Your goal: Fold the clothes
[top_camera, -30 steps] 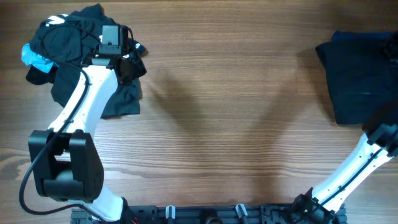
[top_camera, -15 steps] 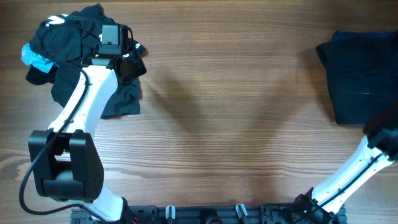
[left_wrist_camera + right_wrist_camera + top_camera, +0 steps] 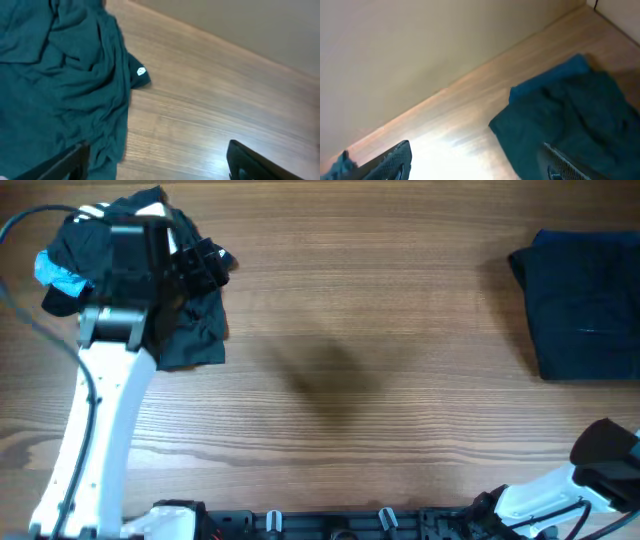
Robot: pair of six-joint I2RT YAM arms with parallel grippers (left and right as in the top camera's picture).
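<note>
A crumpled pile of dark clothes (image 3: 190,330) lies at the table's back left, with a light-blue piece (image 3: 52,272) at its left edge. My left arm (image 3: 105,380) hangs raised over this pile. In the left wrist view my left gripper (image 3: 157,167) is open above the pile's edge (image 3: 65,85), where a small white logo (image 3: 142,71) shows; nothing sits between the fingers. A flat dark garment (image 3: 585,300) lies at the back right. My right arm (image 3: 605,452) is drawn back to the front right corner. The right gripper (image 3: 477,165) is open and empty, with that garment (image 3: 570,115) ahead of it.
Bare wooden tabletop (image 3: 380,330) stretches between the pile and the flat garment. A pale wall (image 3: 420,50) rises behind the table's far edge. The arm bases sit along the front edge (image 3: 330,525).
Both grippers have opened. The left arm has lifted up off the pile. The right arm has pulled back from the flat garment toward the front right corner.
</note>
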